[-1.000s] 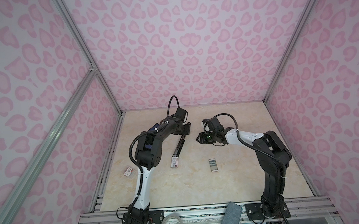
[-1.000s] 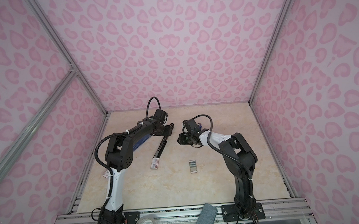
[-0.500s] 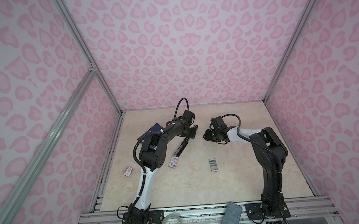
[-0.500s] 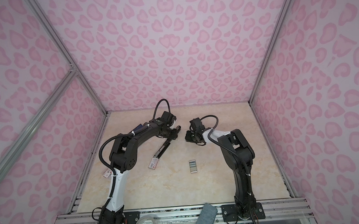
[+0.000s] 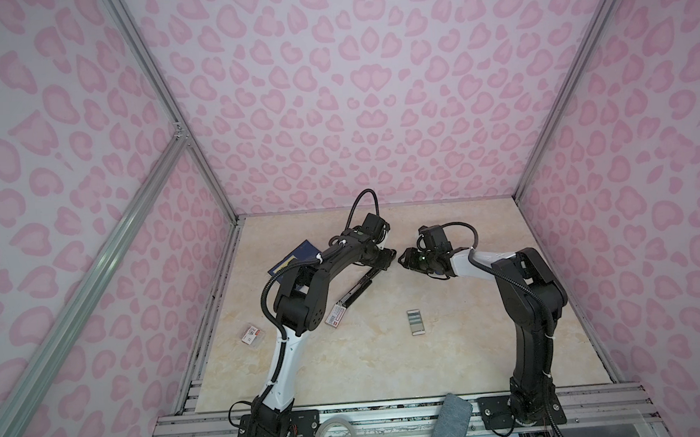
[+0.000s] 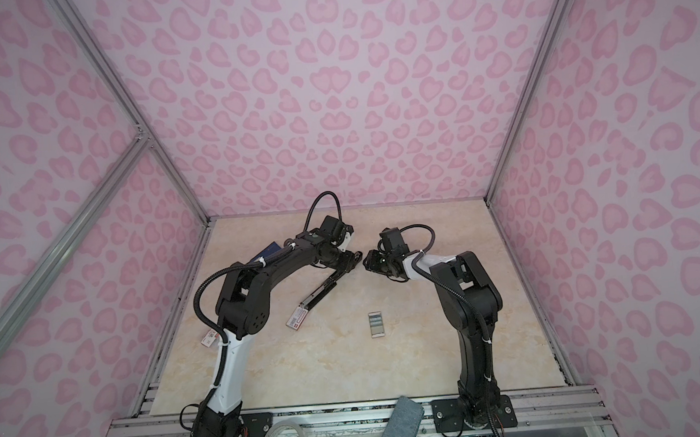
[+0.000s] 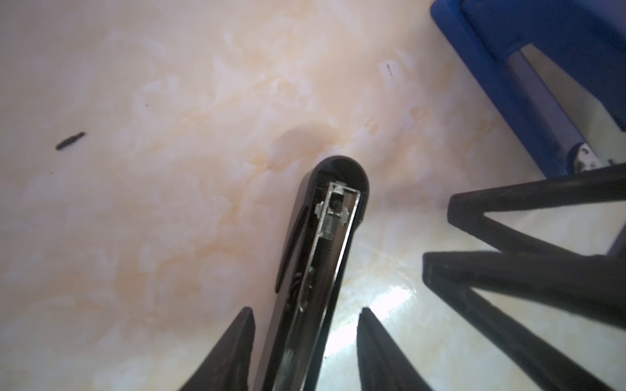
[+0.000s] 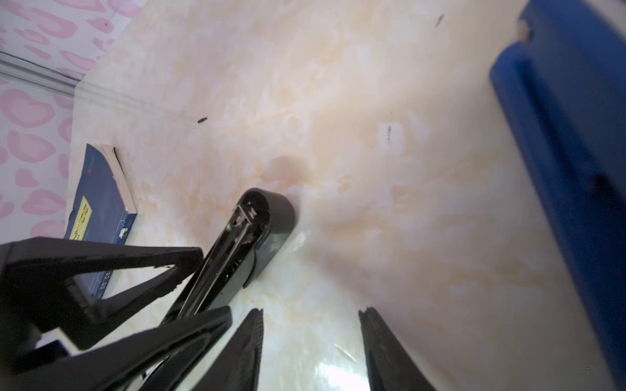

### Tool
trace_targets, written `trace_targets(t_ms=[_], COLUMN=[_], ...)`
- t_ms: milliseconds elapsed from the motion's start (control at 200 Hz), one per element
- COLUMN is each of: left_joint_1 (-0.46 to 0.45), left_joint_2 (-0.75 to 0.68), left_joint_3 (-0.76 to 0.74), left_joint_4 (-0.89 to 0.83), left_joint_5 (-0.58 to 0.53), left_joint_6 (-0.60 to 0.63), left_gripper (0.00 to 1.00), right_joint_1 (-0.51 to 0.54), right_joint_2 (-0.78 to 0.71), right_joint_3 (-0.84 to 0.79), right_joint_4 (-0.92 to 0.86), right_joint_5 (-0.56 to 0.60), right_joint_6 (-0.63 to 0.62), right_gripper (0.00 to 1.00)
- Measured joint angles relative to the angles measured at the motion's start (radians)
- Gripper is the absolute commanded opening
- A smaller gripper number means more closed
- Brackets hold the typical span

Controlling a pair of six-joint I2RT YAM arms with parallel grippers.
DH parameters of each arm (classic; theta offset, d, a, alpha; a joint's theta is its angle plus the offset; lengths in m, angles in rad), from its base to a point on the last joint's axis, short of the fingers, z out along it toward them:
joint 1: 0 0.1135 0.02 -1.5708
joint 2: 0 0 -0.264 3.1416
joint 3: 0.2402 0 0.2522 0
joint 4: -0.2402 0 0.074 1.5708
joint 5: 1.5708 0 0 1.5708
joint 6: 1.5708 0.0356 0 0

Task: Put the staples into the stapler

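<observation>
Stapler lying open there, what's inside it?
Inside the stapler a silvery rail and a coiled spring show, with no strip in it. Its rest is dark and runs out of view between the open left gripper. The staples lie apart on the table.

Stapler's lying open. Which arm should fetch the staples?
Right. The staples lie on that arm's side, and the right gripper is open and empty. The left gripper is open astride the stapler, probably better placed to steady it.
</observation>
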Motion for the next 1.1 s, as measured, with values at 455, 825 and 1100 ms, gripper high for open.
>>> trace_targets(t_ms=[455,825,1100], left_joint_1=[-0.033,-0.050,-0.055], left_joint_2=[0.038,0.009,-0.064], left_joint_3=[0.045,-0.005,-0.097], left_joint_4=[-0.012,0.040,0.117], left_joint_5=[-0.001,-0.019,-0.002], left_joint_6=[0.069,0.089,0.085], left_gripper=[0.25,0.19,0.18], right_joint_1=[-0.028,-0.063,-0.067], right_joint_2=[0.029,0.035,0.061], right_joint_3=[-0.058,-0.135,-0.136], right_joint_4=[0.208,0.401,0.504], right_joint_5=[-0.098,-0.153,-0.197], right_joint_6=[0.102,0.203,0.262], right_gripper=[0.55,0.55,0.55])
